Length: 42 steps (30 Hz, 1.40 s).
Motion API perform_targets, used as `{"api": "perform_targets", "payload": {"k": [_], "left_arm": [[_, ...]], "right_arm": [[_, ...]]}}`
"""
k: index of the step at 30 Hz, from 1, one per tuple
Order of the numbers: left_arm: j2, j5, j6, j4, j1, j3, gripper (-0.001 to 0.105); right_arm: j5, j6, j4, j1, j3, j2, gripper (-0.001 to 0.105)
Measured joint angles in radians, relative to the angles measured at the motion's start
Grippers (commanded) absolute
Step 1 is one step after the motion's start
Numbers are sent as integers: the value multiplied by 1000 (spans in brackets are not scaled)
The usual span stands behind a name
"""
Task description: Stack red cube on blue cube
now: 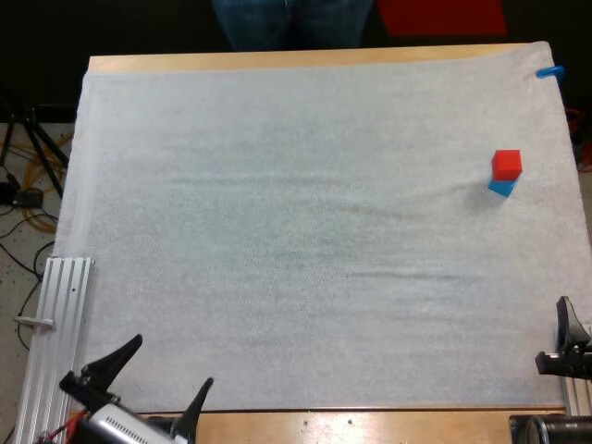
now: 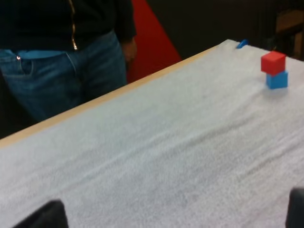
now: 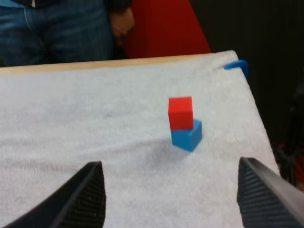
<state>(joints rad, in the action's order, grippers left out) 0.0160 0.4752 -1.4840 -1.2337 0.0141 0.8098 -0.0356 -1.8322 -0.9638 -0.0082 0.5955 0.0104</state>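
The red cube rests on top of the blue cube near the right edge of the white mat, slightly offset from it. From the right wrist view the red cube and blue cube stand some way ahead of my right gripper, whose fingers are wide apart and hold nothing. My right gripper sits at the mat's near right corner. My left gripper is open at the near left edge, far from the stack.
A person in jeans stands beyond the table's far side, with a hand near the edge. An aluminium rail lies along the mat's left side. The wooden table edge runs along the front.
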Motion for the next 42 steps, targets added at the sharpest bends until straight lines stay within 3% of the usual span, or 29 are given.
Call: {"api": "perform_targets", "payload": {"k": [6, 12, 29, 42], "left_arm": [[0, 0, 0, 112, 0, -144, 87], [-2, 1, -13, 131, 0, -275, 87], [-4, 1, -42, 163, 0, -282, 87], [-4, 1, -42, 163, 0, -282, 87]], "right_arm": [[-17, 0, 12, 0, -52, 0, 59], [-20, 4, 12, 0, -99, 0, 59], [-22, 8, -18, 0, -100, 0, 59], [-22, 67, -18, 0, -100, 0, 59]]}}
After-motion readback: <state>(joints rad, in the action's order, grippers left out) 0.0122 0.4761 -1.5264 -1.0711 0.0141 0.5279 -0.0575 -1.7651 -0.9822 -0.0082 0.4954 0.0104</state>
